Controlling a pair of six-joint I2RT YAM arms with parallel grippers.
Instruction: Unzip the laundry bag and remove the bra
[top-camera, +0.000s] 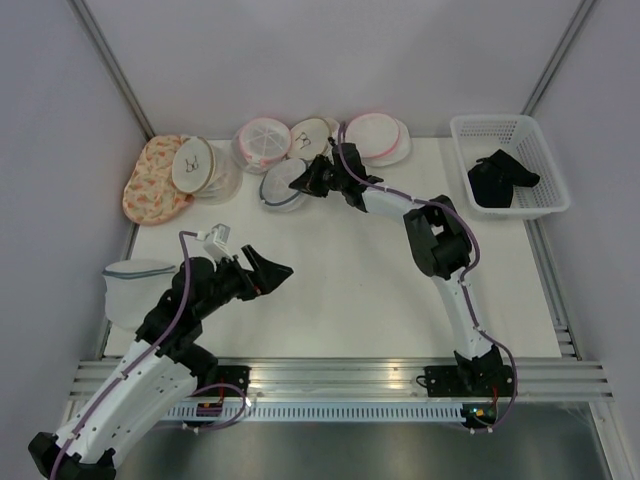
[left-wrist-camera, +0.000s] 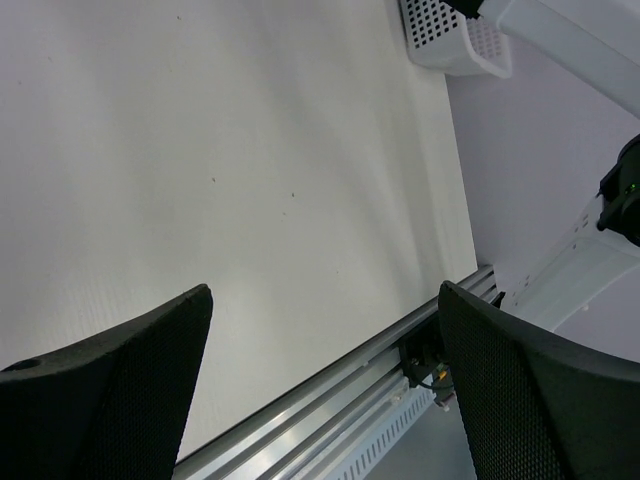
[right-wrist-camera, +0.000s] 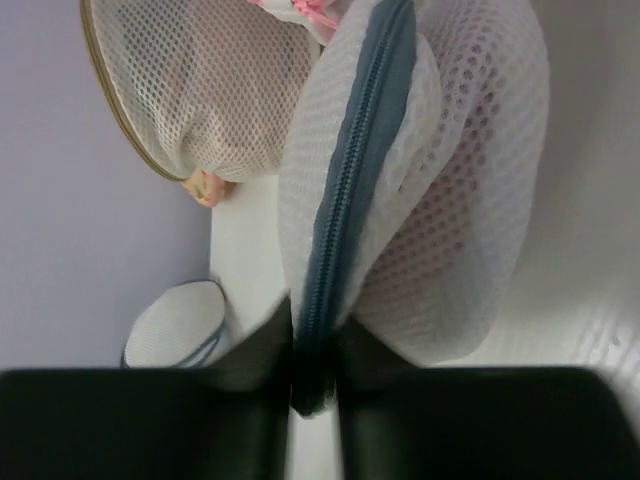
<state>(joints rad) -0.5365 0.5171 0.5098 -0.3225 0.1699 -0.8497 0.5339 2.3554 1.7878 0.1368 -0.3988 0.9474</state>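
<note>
One laundry bag (top-camera: 276, 190) is in hand. It sits at the far middle of the counter (top-camera: 350, 290), and its grey-blue zipper rim (right-wrist-camera: 352, 190) is pinched between the pressed-together fingers of the right claw (right-wrist-camera: 312, 385). In the overhead view the bag is seen just left of that claw. In the wrist view the rim's long axis runs straight away from the fingertips, and letting go of the rim and drawing back is judged to be the next move. Nothing dark can be made out through the mesh.

The left claw (left-wrist-camera: 325, 300) is spread wide and empty over bare counter, well apart from the bag, so the right arm is the nearer.

A second grey-blue-rimmed bag (top-camera: 135, 285) is seen at the near left edge. Two beige-rimmed bags (top-camera: 195, 163) and at least two pink-rimmed bags (top-camera: 265, 140) are grouped along the back.

Black fabric, taken to be the bra (top-camera: 500, 182), lies in the one white basket (top-camera: 548, 150) at the far right. Its piece count cannot be told.
</note>
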